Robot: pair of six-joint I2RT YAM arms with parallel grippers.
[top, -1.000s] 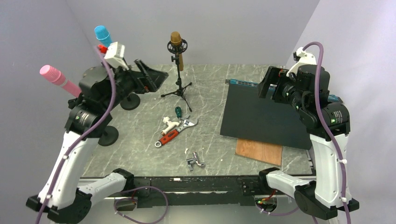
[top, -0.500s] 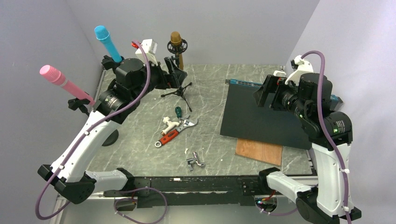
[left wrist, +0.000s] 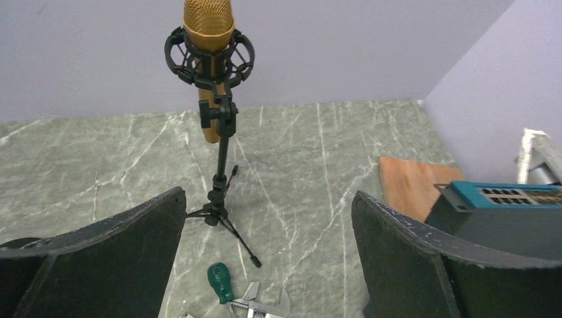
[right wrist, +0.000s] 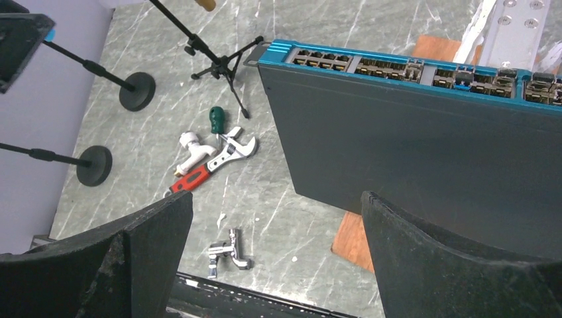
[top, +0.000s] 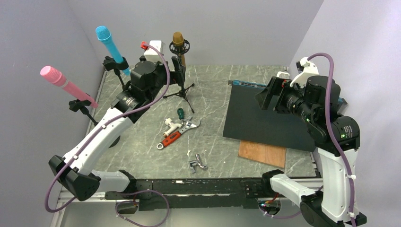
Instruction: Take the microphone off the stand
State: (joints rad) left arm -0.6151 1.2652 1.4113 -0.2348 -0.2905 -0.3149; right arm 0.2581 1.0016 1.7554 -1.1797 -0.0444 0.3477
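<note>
A gold microphone (top: 178, 39) stands upright in a black shock mount on a small tripod stand (top: 182, 90) at the back of the table. In the left wrist view the microphone (left wrist: 208, 26) and its stand (left wrist: 219, 179) are straight ahead, left of centre and apart from the fingers. My left gripper (top: 177, 71) hovers just left of the stand, open and holding nothing (left wrist: 268, 195). My right gripper (top: 266, 94) hangs open over the black box on the right, also holding nothing (right wrist: 275, 199). A blue microphone (top: 108, 42) and a pink microphone (top: 61, 81) sit on their own stands at the far left.
A black network switch (top: 265, 118) stands on edge at the right on a wooden board (top: 262, 153). In the middle lie a green-handled screwdriver (top: 180, 112), a red-handled wrench (top: 176, 135) and a chrome fitting (top: 197, 163). Round stand bases (right wrist: 137, 91) sit at the left.
My left arm has moved a little to the right, closer to the gold microphone's stand. The right arm has shifted slightly. Both grippers stay open.
</note>
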